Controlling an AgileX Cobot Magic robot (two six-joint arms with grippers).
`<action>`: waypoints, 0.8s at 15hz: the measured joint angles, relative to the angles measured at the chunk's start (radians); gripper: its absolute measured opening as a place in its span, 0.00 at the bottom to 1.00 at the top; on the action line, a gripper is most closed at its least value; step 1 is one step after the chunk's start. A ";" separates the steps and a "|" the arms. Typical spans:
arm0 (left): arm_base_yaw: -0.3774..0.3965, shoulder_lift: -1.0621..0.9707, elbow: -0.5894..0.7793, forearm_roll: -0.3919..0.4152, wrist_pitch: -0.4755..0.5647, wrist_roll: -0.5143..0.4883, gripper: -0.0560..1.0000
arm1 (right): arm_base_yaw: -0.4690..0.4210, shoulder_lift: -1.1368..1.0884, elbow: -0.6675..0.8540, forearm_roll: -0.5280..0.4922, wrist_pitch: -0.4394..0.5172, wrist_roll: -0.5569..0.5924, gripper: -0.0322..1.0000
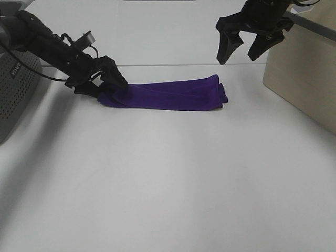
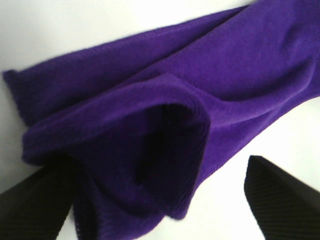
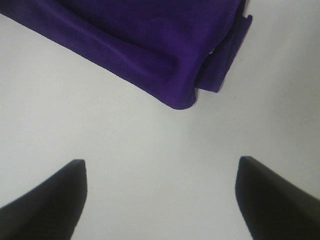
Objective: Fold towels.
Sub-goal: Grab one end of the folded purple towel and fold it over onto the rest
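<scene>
Looking down from the high camera: the deep purple towel (image 1: 173,94) lies on the white counter (image 1: 168,184) as a long, narrow folded band running left to right, toward the far side.
Left arm, high camera: the left fingers (image 1: 116,79) sit low at the band's left end, against the bunched cloth.
Right arm, high camera: the right fingers (image 1: 227,50) hang raised above and just behind the band's right end, spread wide, clear of the cloth, with nothing between them.
Surroundings, high camera: a wooden box (image 1: 302,79) stands at the right edge and a grey perforated case (image 1: 16,94) at the left edge, both apart from the towel.
Left wrist camera: the towel (image 2: 200,85) end is rumpled into a loose open loop of folds. The left fingers (image 2: 30,205) stand wide apart. One tip is tucked against the cloth, and the other (image 2: 285,200) is separated from it by bare counter (image 2: 75,25). The fingers are not closed on the fabric.
Right wrist camera: the towel (image 3: 150,45) shows its stitched, layered corner on the counter (image 3: 125,140). The right fingers (image 3: 45,205) are wide apart over bare surface, well short of the cloth and holding nothing.
</scene>
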 joint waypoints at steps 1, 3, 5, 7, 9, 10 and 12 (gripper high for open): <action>-0.023 0.020 -0.036 -0.003 0.001 -0.015 0.83 | 0.000 0.000 0.000 0.000 0.005 0.000 0.80; -0.084 0.050 -0.089 0.020 0.002 -0.038 0.77 | 0.000 0.000 0.000 0.000 0.025 0.000 0.80; -0.128 0.058 -0.116 0.104 -0.003 -0.083 0.56 | 0.000 0.000 0.000 0.000 0.036 0.002 0.80; -0.137 0.068 -0.120 0.133 -0.017 -0.101 0.27 | 0.000 0.000 0.000 0.000 0.036 0.004 0.80; -0.137 0.070 -0.120 0.130 -0.022 -0.105 0.09 | 0.000 -0.001 0.000 0.000 0.036 0.028 0.80; -0.137 0.068 -0.120 0.130 -0.019 -0.105 0.09 | 0.000 -0.010 0.000 0.001 0.036 0.038 0.80; -0.131 0.054 -0.120 0.156 0.009 -0.101 0.09 | 0.000 -0.025 0.000 0.001 0.036 0.053 0.80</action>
